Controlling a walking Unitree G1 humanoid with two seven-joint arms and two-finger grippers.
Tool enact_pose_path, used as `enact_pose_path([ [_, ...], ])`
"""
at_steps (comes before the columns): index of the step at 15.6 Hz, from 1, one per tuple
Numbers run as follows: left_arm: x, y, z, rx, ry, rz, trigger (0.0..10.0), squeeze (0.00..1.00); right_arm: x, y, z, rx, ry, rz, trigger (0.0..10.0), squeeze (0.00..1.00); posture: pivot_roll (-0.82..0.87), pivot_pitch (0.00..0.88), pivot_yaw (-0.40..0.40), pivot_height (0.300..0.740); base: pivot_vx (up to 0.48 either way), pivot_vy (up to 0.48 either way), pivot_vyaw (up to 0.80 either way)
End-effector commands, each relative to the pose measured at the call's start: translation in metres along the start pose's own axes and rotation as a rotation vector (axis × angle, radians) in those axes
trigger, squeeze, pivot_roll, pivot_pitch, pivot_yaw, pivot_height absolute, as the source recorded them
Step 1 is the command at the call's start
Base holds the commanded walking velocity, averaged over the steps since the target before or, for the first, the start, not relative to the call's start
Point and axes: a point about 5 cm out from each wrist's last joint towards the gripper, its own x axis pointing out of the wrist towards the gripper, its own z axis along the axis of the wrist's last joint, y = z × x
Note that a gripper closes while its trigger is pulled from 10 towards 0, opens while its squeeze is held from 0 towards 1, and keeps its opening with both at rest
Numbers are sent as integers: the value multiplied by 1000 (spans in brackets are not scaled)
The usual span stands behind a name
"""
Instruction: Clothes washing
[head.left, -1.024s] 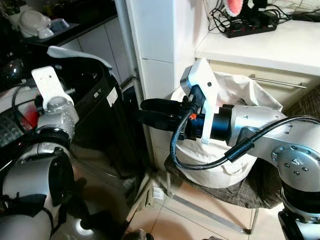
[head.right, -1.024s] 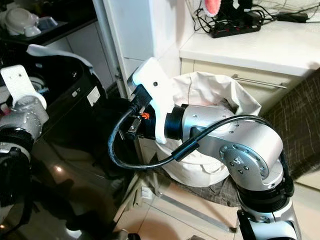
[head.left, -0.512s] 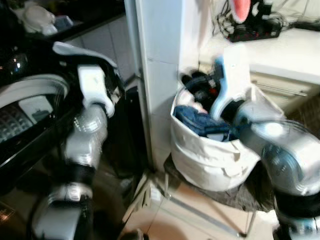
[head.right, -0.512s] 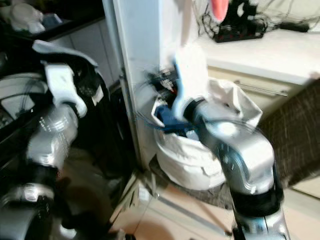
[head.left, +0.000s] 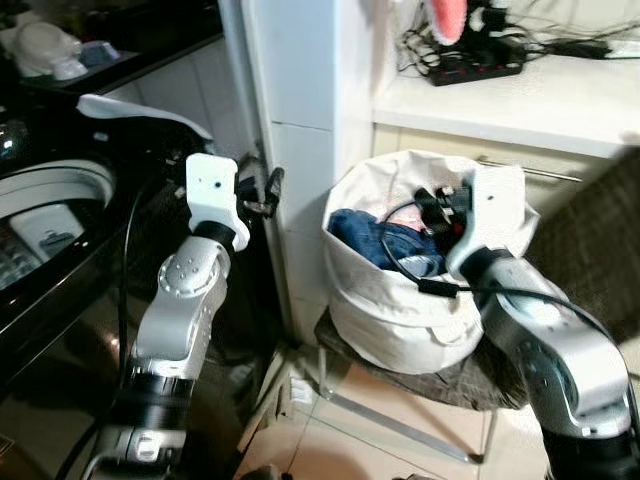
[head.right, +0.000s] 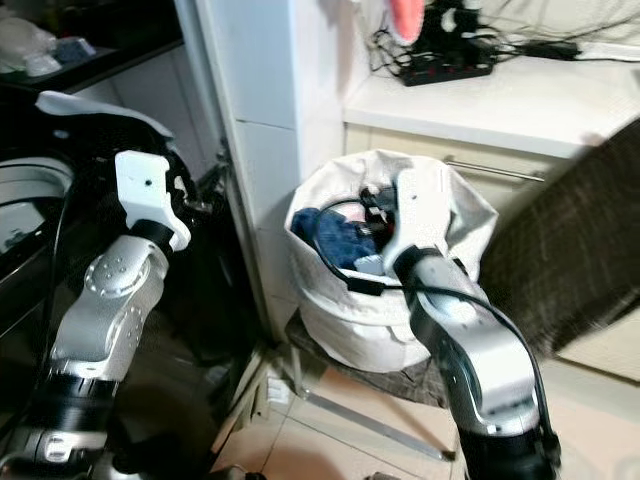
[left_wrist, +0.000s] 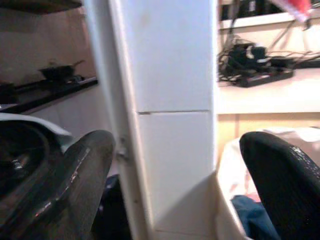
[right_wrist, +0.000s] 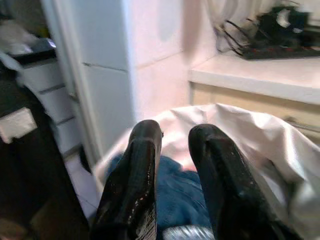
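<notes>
Inside white laundry bag (head.left: 400, 300), crumpled blue clothes (head.left: 365, 235)

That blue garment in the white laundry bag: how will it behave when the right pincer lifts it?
The blue garment lies crumpled, so it is probably floppy and will drape and trail. It looks like thick denim, so perhaps heavy. The right pincer hovers above it, and the soft white laundry bag may tug along.

You see a matt white cloth laundry bag (head.left: 400, 310) holding soft blue denim-like clothes (head.left: 372, 238). Your silver arms look like brushed metal; the right gripper (right_wrist: 175, 150) has glossy black fingers (right_wrist: 137, 185). The washing machine (head.left: 60, 300) shines glossy black, the pillar (head.left: 300, 130) smooth white.
</notes>
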Motion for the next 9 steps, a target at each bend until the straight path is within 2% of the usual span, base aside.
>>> enact_pose_path([
  [1,-3,-3,4,0,-6,-9,10000,0,-1,-2,-1,7,-12,-13,10000,0,-64,0,89,740,352,0,0],
  [5,-9,-9,2,-12,10,-9,10000,0,-4,7,-7,0,-9,70,10000,0,-52,0,64,740,353,0,0],
  [9,-14,-6,3,-6,20,17,10000,0,-3,10,-10,-18,4,107,10000,0,-35,0,48,740,357,0,0],
])
